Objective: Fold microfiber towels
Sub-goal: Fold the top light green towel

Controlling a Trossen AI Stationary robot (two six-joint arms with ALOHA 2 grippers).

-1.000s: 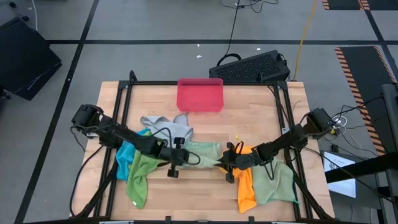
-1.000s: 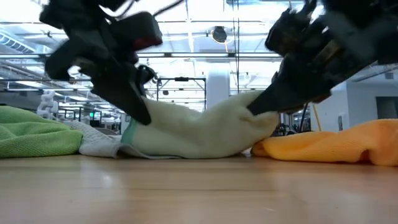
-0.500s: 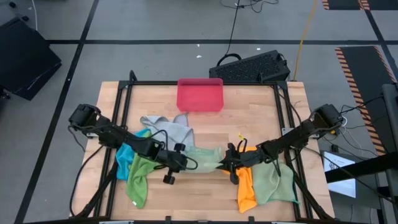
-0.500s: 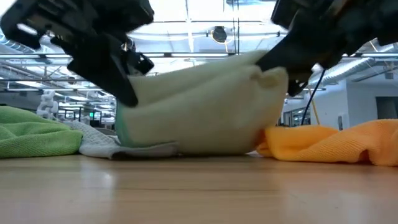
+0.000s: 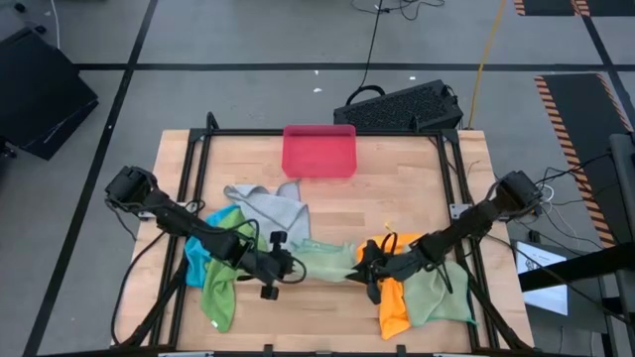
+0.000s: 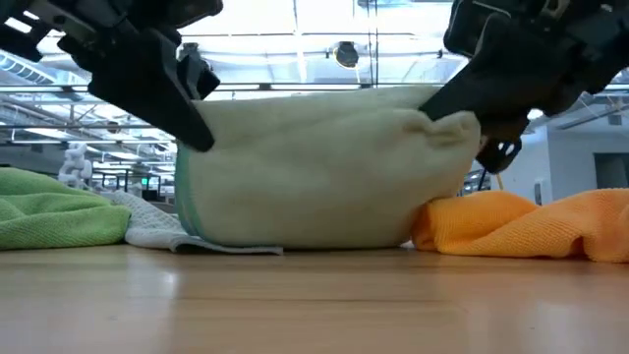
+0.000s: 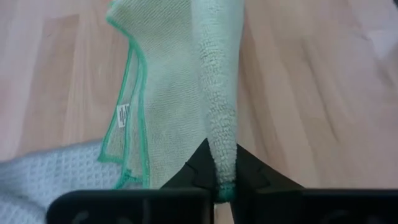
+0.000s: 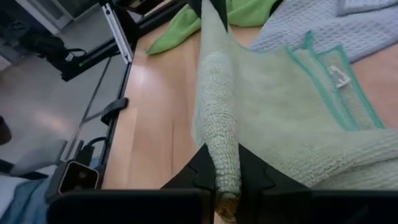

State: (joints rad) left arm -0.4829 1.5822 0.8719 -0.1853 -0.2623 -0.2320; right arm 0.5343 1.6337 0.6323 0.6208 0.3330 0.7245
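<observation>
Pale green microfiber towel (image 5: 322,261), edged in darker green, sits at the lower centre of the overhead frame, stretched between our two grippers above the wooden table (image 5: 397,178). Our left gripper (image 5: 281,266) pinches one end of it, fingers pressed together on the cloth; the left wrist view shows a thick fold of the towel (image 7: 221,124) clamped between the two dark fingers. Our right gripper (image 5: 369,270) pinches the other end in the same way, and its wrist view shows a rolled ridge of cloth (image 8: 217,124) running away from the closed fingers.

In the table-level view the towel (image 6: 314,167) fills the middle of the frame, its upper edge held up between both grippers and its lower edge resting on the table.

Other towels lie around it in the overhead view: a light grey towel (image 5: 268,203) just above and left of centre, a bright blue towel (image 5: 198,253) and a bright green towel (image 5: 220,288) at lower left, an orange towel (image 5: 392,302) and another green towel (image 5: 437,297) at lower right. A pink-red tray (image 5: 319,151) sits at upper centre, well apart from the cloths.

We judge that we are mid-fold. Several things could go wrong. Each grip looks to hold a bunched ridge rather than a flat corner, so the fold may come out crooked. The orange towel touches the held towel at lower right, and the grey one lies just beside it, so either could drag along. Pulling too hard between the grippers could slip an end free.
</observation>
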